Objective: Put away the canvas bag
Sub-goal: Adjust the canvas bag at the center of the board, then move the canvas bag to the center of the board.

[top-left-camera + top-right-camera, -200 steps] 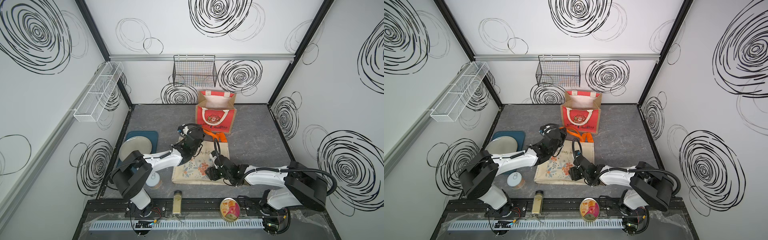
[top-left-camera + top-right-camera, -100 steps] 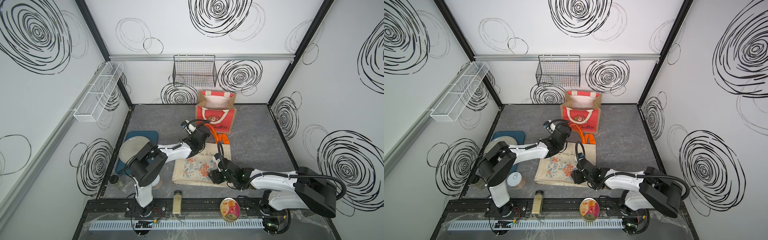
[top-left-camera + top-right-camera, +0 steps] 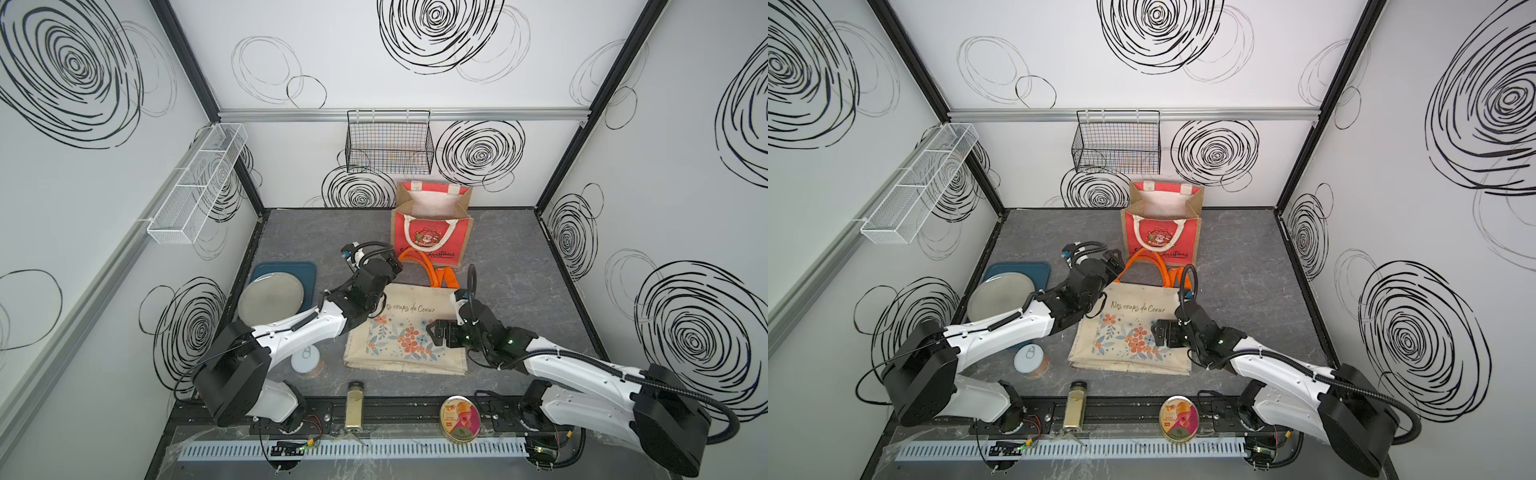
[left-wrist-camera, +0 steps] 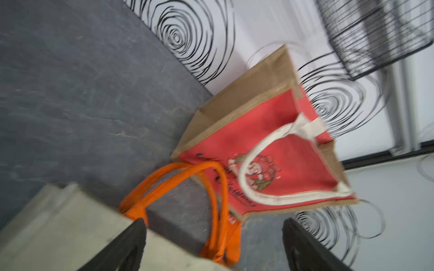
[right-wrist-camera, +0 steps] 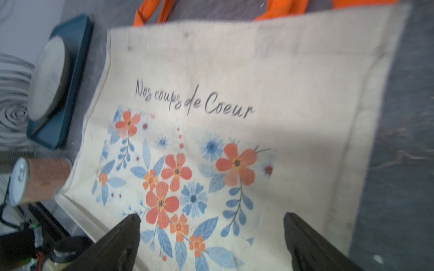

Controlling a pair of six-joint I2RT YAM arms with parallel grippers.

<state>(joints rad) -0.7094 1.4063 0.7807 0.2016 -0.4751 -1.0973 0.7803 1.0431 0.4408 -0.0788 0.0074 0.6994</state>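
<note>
We find the left gripper (image 4: 215, 221) with its fingers spread wide and nothing between them. It hovers at the far left corner of the cream canvas bag with floral print (image 3: 399, 345), just beside the bag's orange webbing handles (image 4: 223, 234). The right gripper (image 5: 211, 215) is likewise spread and empty, poised above the right half of the printed panel. It does not touch the cloth.

The canvas bag lies flat on the grey surface (image 3: 519, 249), in the middle and toward the near edge, free of both grippers. Its mouth-to-bottom axis runs between the far and near edges: the mouth and handles point to the far edge, the bottom to the near edge. The handles trail across the surface and end just beside the foot of the red jute bag with white handles (image 3: 432, 241), which stands upright and open-mouthed at the far edge. A black wire basket (image 3: 388, 143) hangs on the rear wall above it.

We judge that the coming move turns on the handles. They lie directly ahead of the left gripper and well apart from the right one, so the left arm is the nearer. We judge the bag not yet put away; which container receives it we cannot tell.
</note>
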